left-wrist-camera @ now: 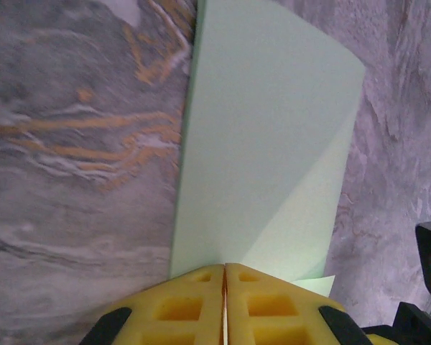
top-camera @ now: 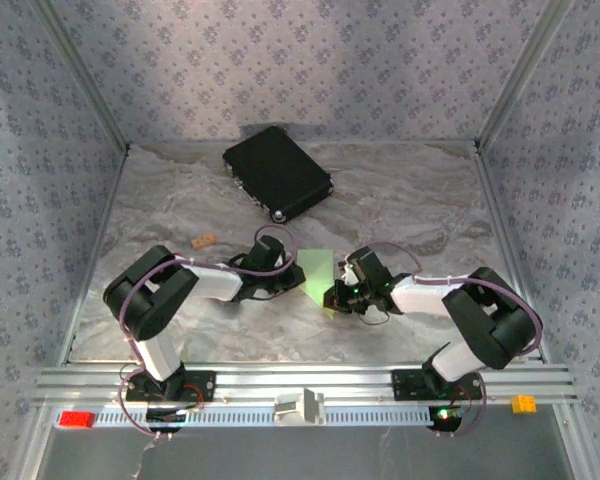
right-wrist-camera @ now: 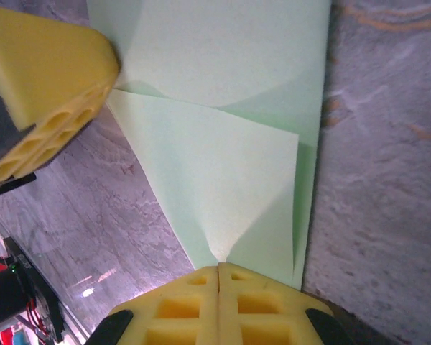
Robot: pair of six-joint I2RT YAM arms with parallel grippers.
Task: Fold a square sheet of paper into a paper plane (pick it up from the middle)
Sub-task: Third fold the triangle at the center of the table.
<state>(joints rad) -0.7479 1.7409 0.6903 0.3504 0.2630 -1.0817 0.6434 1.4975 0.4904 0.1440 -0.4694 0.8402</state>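
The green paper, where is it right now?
Seen from above, the green paper is mid-table between the two arms, nearer their bases than the black case. The left gripper and right gripper each pinch it.

Boxed-in work cell, seen from above. Three walls at far, left & right, all in grey-blue wallpaper w/ a small repeating floral motif. Slim metal posts slant up from the far corners. Tabletop is a grey marble-look sheet w/ white veins & some orange-brown streaks, rippled toward the far edge. Slotted aluminium rail spans the near edge. Light is soft & even.
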